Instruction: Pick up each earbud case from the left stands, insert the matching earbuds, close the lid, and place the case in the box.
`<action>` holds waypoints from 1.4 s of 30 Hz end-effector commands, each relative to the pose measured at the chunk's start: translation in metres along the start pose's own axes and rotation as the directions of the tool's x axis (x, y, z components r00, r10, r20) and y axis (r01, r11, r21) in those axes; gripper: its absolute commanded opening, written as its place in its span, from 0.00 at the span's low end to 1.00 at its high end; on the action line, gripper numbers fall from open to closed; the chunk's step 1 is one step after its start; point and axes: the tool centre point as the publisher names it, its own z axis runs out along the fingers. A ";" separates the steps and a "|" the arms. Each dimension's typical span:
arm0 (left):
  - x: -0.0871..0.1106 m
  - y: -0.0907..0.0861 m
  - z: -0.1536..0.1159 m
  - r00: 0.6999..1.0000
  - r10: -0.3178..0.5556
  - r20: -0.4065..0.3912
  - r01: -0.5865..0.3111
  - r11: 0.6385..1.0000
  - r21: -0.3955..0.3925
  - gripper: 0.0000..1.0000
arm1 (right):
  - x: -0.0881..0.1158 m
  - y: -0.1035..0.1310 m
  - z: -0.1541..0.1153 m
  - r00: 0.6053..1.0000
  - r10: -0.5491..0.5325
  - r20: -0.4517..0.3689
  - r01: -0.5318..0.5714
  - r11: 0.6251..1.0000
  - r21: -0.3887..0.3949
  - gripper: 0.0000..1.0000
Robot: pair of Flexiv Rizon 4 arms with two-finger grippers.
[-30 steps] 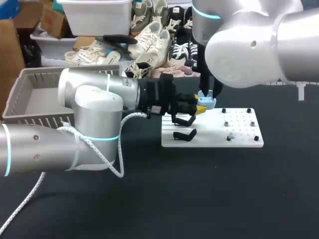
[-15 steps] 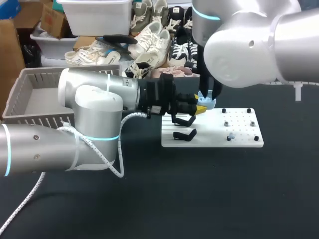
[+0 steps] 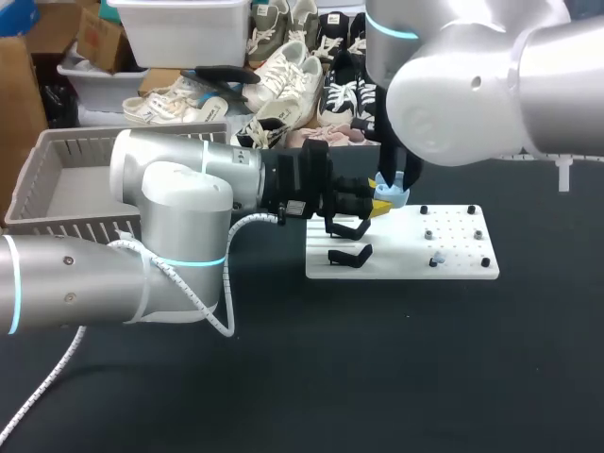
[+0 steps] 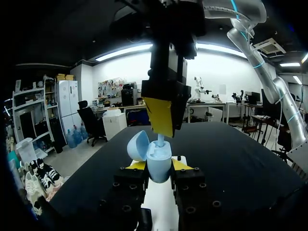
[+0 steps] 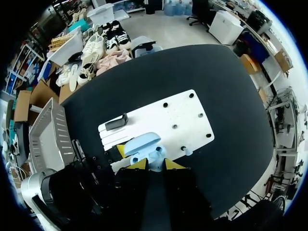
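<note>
A light-blue earbud case (image 4: 159, 162) stands upright with its lid (image 4: 137, 145) open, and my left gripper (image 4: 159, 165) is shut on its body. In the head view the case (image 3: 390, 199) hangs just above the white board's left part, at my left gripper (image 3: 376, 209). My right gripper (image 3: 390, 186) comes straight down onto it. In the right wrist view my right gripper (image 5: 154, 163) is shut on a light-blue earbud (image 5: 156, 156) at the case's mouth. Its yellow fingertips (image 4: 160, 116) hang right over the case in the left wrist view.
The white peg board (image 3: 453, 266) carries two black stands (image 3: 349, 255) on its left and another light-blue earbud (image 3: 437, 259) on its right. A grey slatted basket (image 3: 66, 184) sits at the table's far left, behind my left arm.
My right gripper has sunk very slightly toward the open case. My left arm and the case have stayed still.
</note>
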 end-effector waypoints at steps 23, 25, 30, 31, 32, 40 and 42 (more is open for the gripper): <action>0.000 -0.001 0.000 1.000 0.001 0.002 -0.001 1.000 -0.006 0.00 | -0.007 0.007 -0.003 1.000 -0.010 0.006 0.010 1.000 0.008 0.00; 0.000 -0.001 0.000 1.000 0.001 0.002 -0.001 1.000 -0.006 0.00 | -0.007 0.007 -0.002 1.000 -0.009 0.005 0.008 1.000 0.009 0.00; 0.000 -0.001 0.000 1.000 0.001 0.002 -0.001 1.000 -0.006 0.00 | -0.006 0.005 -0.002 1.000 -0.005 0.001 0.005 1.000 0.008 0.00; 0.000 -0.001 0.000 1.000 0.001 0.002 -0.001 1.000 -0.006 0.00 | -0.006 0.004 -0.001 1.000 -0.004 0.000 0.004 1.000 0.008 0.00; 0.000 -0.001 0.000 1.000 0.001 0.002 -0.001 1.000 -0.006 0.00 | -0.005 0.004 -0.001 1.000 -0.003 0.000 0.003 1.000 0.008 0.00; 0.000 -0.001 0.000 1.000 0.001 0.002 -0.001 1.000 -0.006 0.00 | -0.004 0.002 0.000 1.000 0.007 -0.006 -0.007 1.000 0.008 0.00; 0.000 -0.001 0.000 1.000 0.001 0.002 -0.001 1.000 -0.006 0.00 | -0.004 0.001 0.000 1.000 0.009 -0.007 -0.009 1.000 0.006 0.00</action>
